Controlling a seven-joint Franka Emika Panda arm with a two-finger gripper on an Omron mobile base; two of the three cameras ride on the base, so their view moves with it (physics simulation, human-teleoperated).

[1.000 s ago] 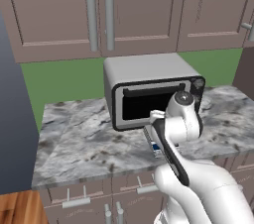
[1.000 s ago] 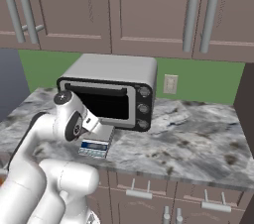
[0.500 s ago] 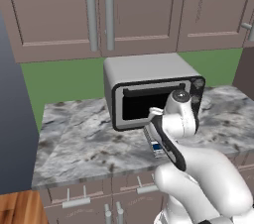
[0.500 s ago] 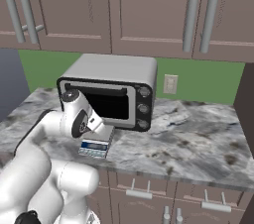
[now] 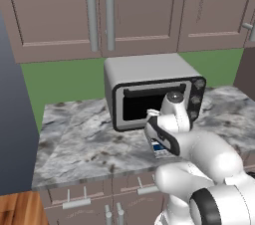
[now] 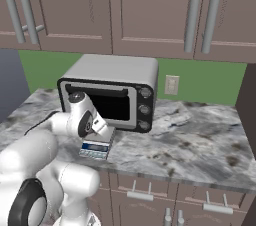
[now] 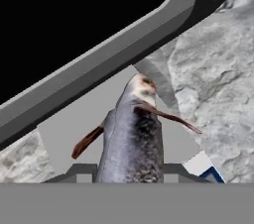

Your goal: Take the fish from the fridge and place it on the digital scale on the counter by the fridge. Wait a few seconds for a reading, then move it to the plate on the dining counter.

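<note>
In the hand view the fish sits at lower centre, clasped by the gripper above the digital scale, whose blue corner shows at lower right. The toaster oven crowds the upper left, with bare counter at right

You have two base cameras behind the arm, left and right, both looking forward and down at the same grey-white marble counter, boxy silver toaster oven and brownish-grey wall cabinets. Your hand camera sits very close, facing down past the oven's dark door onto the flat grey scale.
</note>
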